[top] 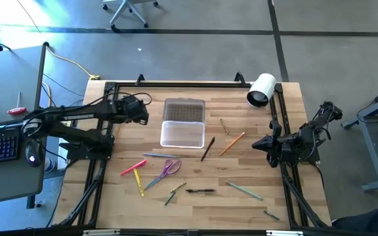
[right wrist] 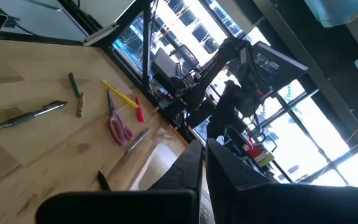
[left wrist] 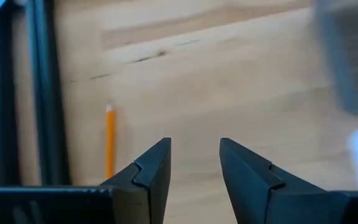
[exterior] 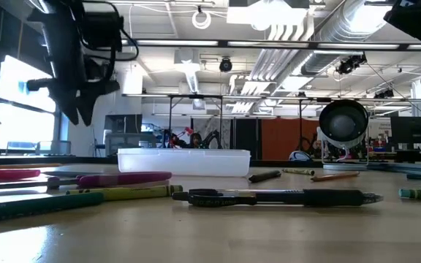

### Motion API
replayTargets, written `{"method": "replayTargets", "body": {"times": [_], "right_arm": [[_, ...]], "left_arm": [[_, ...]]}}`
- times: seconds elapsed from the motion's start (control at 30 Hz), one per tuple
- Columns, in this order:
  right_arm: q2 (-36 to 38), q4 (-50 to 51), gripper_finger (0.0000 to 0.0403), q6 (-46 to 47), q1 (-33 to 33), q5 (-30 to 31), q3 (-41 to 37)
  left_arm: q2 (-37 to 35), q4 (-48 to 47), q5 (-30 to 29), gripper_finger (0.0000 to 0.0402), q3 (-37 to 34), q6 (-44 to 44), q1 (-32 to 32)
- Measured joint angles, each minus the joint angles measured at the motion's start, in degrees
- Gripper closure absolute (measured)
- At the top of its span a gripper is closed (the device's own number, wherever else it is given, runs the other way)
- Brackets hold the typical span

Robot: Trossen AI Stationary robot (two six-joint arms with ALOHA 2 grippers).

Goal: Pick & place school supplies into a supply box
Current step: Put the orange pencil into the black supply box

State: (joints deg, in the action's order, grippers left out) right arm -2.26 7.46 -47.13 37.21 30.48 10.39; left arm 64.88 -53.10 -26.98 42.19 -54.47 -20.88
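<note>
High view shows the wooden worktop (top: 241,196) with the white roll (top: 261,90) at its far right corner. The clear supply box (top: 183,133) sits mid-worktop, its ribbed lid (top: 184,109) lying open on the far side. The left claw (top: 140,111) hovers just left of the lid, fingers apart and empty. The right claw (top: 258,143) waits at the right edge, fingers together. Purple-handled scissors (top: 168,169), a pink marker (top: 134,166), a yellow marker (top: 139,181), a black pen (top: 200,191) and an orange pencil (top: 231,143) lie scattered near the box, none inside.
</note>
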Motion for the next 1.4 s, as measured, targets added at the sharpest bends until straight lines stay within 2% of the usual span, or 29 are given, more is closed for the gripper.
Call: {"method": "replayTargets", "body": {"times": [0.23,0.5,0.73,1.1,1.4], "right_arm": [[0.0,0.0,0.0402,-0.2,0.0,0.0,0.0],[0.0,0.0,0.0402,0.7,0.0,-0.4,0.0],[0.0,0.0,0.0402,0.6,0.0,-0.5,0.0],[0.0,0.0,0.0402,0.6,0.0,-0.5,0.0],[0.0,0.0,0.0402,0.6,0.0,-0.5,0.0]], "left_arm": [[6.7,0.4,2.3,0.0227,-2.2,-1.3,-7.7],[7.6,0.3,4.7,0.0227,-3.8,-1.3,-13.4],[7.6,0.6,8.6,0.0227,-3.8,-1.3,-13.2],[7.5,0.5,8.8,0.0227,-3.8,3.0,-13.2],[7.5,0.5,8.7,0.0227,-3.8,3.2,-13.2]]}}
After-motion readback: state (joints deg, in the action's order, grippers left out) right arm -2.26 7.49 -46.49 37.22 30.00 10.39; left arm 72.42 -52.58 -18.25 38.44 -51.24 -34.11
